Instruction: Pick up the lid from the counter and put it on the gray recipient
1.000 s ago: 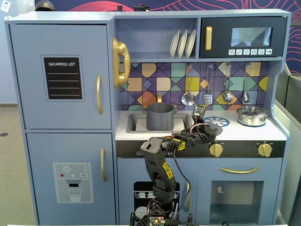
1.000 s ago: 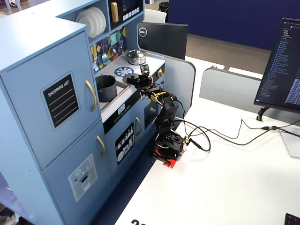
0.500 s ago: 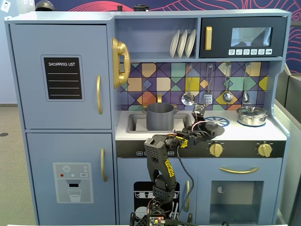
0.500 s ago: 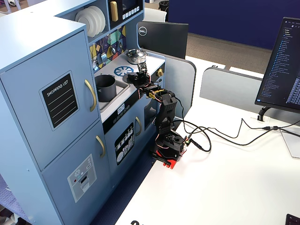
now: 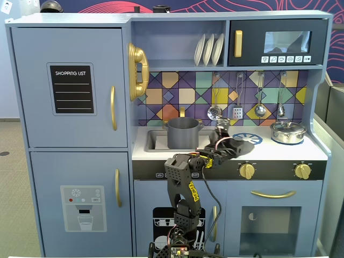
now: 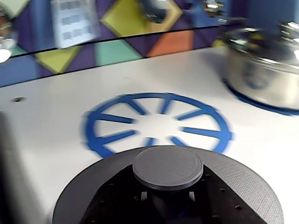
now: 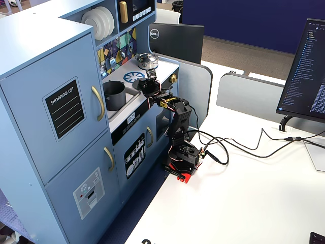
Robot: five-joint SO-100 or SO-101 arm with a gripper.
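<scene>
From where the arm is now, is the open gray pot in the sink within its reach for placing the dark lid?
Probably yes. The gripper holds the flat dark-gray round lid just right of the matte gray cylindrical pot in a fixed view, with nothing standing between them and the pot's mouth uncovered.

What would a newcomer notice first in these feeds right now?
Probably the gripper holding the dark lid over the counter beside the blue burner mark. Then the open gray pot in the sink to its left in a fixed view, and the shiny silver pot at far right.

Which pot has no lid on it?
The gray pot in the sink, left of the stove in this fixed view. Its top is open, while the shiny silver pot on the right wears its lid.
</scene>
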